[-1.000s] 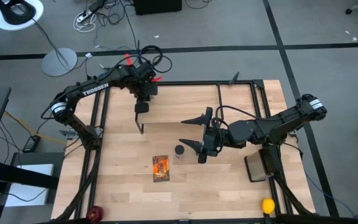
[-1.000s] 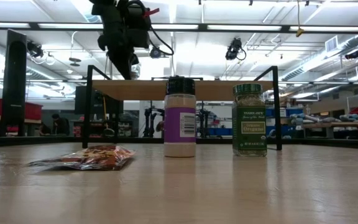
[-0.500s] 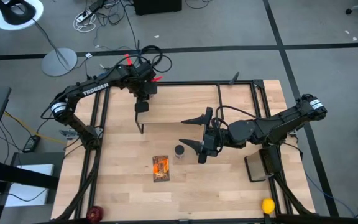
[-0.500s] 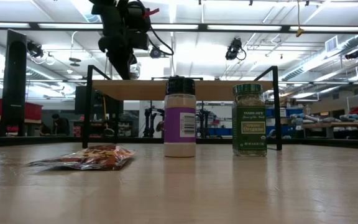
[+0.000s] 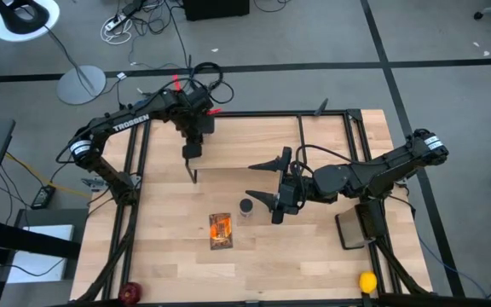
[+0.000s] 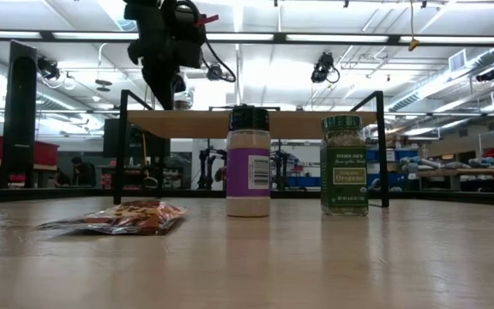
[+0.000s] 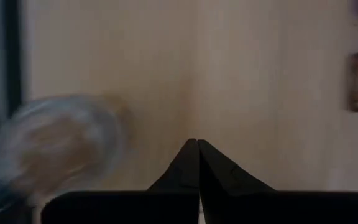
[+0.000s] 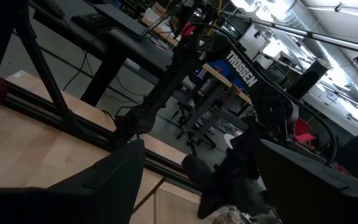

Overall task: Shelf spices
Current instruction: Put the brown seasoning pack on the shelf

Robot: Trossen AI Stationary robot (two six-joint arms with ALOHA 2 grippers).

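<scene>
The shelf (image 6: 298,124) stands at the table's far middle on black legs. A tiny pale-capped jar (image 6: 182,99) stands on its left end and shows blurred in the left wrist view (image 7: 61,149). My left gripper (image 5: 192,153) is shut and empty just above that end. The dark-lidded purple-labelled jar (image 6: 248,163), the green-lidded jar (image 6: 344,165) and the brown-orange packet (image 5: 220,230) rest on the table in front of the shelf. My right gripper (image 5: 267,182) is wide open and empty, held level above the two jars. In the high view it hides the green-lidded jar.
A yellow ball (image 5: 367,281) lies at the table's near right corner and a red object (image 5: 130,292) at the near left corner. A dark pad (image 5: 352,228) lies at the right, by the right arm's base. Black frame rails run along the table's edges.
My left gripper has shifted a little toward the table's near edge, staying above the shelf's left end. The jars, the packet and my right gripper have kept still.
</scene>
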